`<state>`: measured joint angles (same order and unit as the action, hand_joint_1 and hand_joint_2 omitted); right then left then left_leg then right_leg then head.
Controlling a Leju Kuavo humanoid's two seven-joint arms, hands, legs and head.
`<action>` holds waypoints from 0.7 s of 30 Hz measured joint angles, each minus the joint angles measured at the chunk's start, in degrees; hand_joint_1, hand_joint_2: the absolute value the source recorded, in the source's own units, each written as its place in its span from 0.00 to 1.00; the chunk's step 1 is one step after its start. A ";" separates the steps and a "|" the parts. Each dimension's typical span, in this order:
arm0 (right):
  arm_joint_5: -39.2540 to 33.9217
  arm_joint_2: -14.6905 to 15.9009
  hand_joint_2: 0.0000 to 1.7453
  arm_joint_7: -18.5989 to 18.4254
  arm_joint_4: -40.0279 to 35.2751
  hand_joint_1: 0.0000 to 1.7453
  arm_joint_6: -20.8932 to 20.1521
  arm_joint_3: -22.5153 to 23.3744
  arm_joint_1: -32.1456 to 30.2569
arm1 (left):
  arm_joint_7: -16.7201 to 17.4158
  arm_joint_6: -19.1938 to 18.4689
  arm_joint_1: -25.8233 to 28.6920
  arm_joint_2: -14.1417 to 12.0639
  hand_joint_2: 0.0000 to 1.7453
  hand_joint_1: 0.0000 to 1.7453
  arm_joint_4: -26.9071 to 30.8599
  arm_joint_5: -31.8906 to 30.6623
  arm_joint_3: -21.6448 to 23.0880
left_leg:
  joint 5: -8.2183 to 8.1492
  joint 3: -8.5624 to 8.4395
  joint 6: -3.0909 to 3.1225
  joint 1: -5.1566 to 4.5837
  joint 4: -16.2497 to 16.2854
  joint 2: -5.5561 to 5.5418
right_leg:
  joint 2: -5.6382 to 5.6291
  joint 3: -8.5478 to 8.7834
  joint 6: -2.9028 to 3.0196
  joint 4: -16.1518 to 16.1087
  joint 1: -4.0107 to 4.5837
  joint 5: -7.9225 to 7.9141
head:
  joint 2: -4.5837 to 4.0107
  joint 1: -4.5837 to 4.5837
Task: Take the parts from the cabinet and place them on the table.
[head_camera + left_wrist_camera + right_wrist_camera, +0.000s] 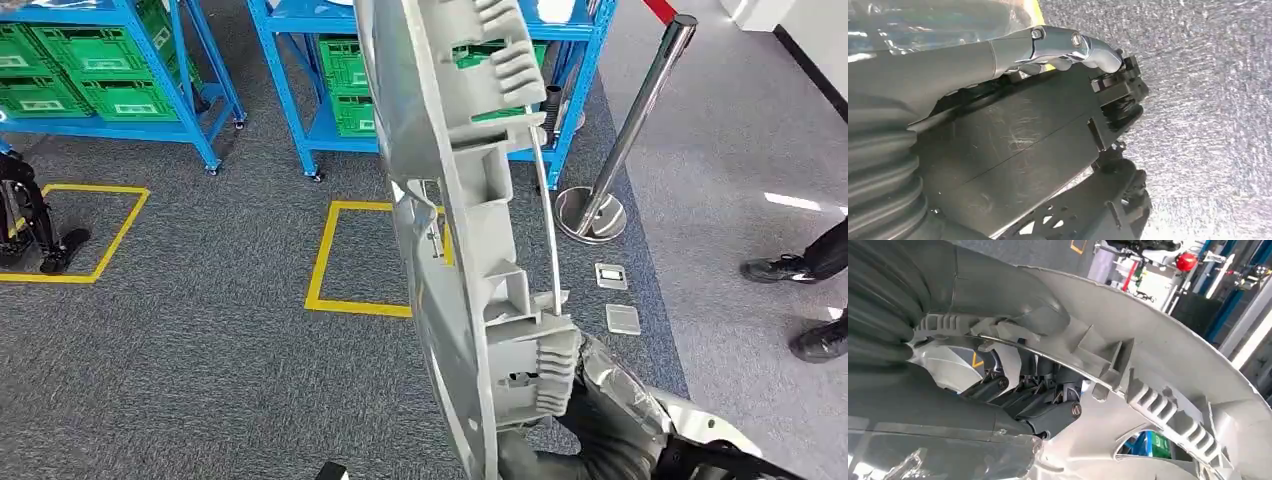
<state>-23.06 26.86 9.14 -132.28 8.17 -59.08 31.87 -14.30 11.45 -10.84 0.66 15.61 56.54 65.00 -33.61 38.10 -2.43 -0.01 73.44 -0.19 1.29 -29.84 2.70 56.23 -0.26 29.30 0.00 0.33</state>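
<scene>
The grey plastic part (470,250) runs off the head view at top and bottom, so its full outline cannot be made out. It hides most of the right hand (590,400); the arm shows at the lower right. In the right wrist view the dark fingers (1040,395) of the right hand (1018,400) pass through an opening in the part and curl around a thin metal rod (1048,355) on its ribbed back face: the right hand grips the part (1158,365). The far rim of the part is cut off by the edge of this view.

In the left wrist view the left hand (1068,50) shows a silver finger bent beside dark body panels, above the carpet (1208,100). Nothing is seen in it, and the finger in view is gently curled.

The part is a light grey disc-shaped moulding, held on edge in the air above the floor, with its ribbed side, raised blocks and slotted tabs facing right in the head view. The thin rod (545,210) runs along that side.

Behind it stand blue racks (300,90) loaded with green crates (60,70). Yellow taped squares (330,260) mark the grey carpet (220,330). A chrome barrier post (620,150) stands to the right of the part, with two small floor plates (612,276) near its base. A person's dark shoes (790,268) are at the right edge.
</scene>
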 joint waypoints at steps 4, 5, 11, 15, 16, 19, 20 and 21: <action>0.55 -0.02 1.00 0.85 0.00 1.00 -0.02 0.04 -0.02 | 0.39 -0.13 0.56 0.00 1.00 0.00 0.04 -0.04 0.09 | 3.92 -8.46 0.19 -0.35 -14.16 3.34 | 0.96 -1.25 -0.83 1.52 0.23 0.31 | 0.00 0.35; 0.61 -0.02 1.00 0.99 0.00 1.00 -0.02 0.11 0.02 | 0.39 -0.17 0.54 0.00 1.00 0.00 0.07 -0.04 0.20 | 4.39 -8.10 1.27 -0.54 -14.49 3.24 | 1.40 -1.57 -1.21 1.73 0.30 0.11 | 0.00 0.39; 1.27 0.00 1.00 1.29 0.00 1.00 -0.04 0.31 0.00 | 0.35 -0.33 0.49 0.11 1.00 0.00 0.28 -0.07 0.90 | 5.09 -7.07 3.91 0.04 -16.25 0.23 | -0.50 -4.96 -2.80 8.24 -0.06 4.49 | 0.00 -0.50; 1.38 0.00 1.00 1.47 0.00 1.00 -0.04 0.28 -0.29 | 0.22 -0.35 0.54 0.13 1.00 0.00 0.31 -0.04 1.09 | 5.75 -6.27 4.14 -0.22 -16.12 -1.89 | -0.84 -9.73 -2.87 18.89 -0.11 7.07 | 0.00 -0.83; 1.40 0.00 1.00 1.47 0.00 1.00 -0.04 0.28 -0.34 | 0.20 -0.37 0.57 0.13 1.00 0.00 0.31 -0.04 1.20 | 5.86 -6.24 4.06 -0.25 -16.06 -2.53 | -0.97 -8.13 -2.64 15.68 -0.10 4.75 | 0.00 -0.85; 1.57 0.04 1.00 1.53 0.00 1.00 0.00 0.37 -0.38 | 0.13 -0.37 0.46 0.46 1.00 0.00 0.59 -0.02 1.29 | 6.12 -5.98 3.64 -0.21 -15.86 -4.13 | -5.91 -1.70 -1.31 2.86 -0.24 0.07 | 0.00 -0.92; 1.58 0.02 1.00 1.57 -0.04 1.00 0.07 0.41 -0.42 | 0.15 -0.33 0.34 0.44 1.00 0.00 0.59 -0.04 1.33 | 6.32 -5.48 3.29 -0.35 -15.61 -4.90 | -5.68 -1.50 -1.40 1.62 -0.26 -0.15 | 0.00 -0.74; 1.62 0.02 1.00 1.66 -0.04 1.00 0.04 0.44 -0.41 | 0.09 -0.30 0.33 0.48 1.00 0.00 0.59 -0.04 1.36 | 6.68 -5.01 2.75 -0.07 -15.72 -5.28 | -5.05 -1.69 -1.49 1.66 -0.04 -0.01 | 0.00 -1.03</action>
<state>-21.44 26.88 10.80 -132.32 8.22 -58.64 31.46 -14.21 11.15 -10.52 1.14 16.20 56.50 66.36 -26.94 33.09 0.32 -0.08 57.72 -5.47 -3.75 -31.53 1.21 57.89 -0.30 29.29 0.00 -0.70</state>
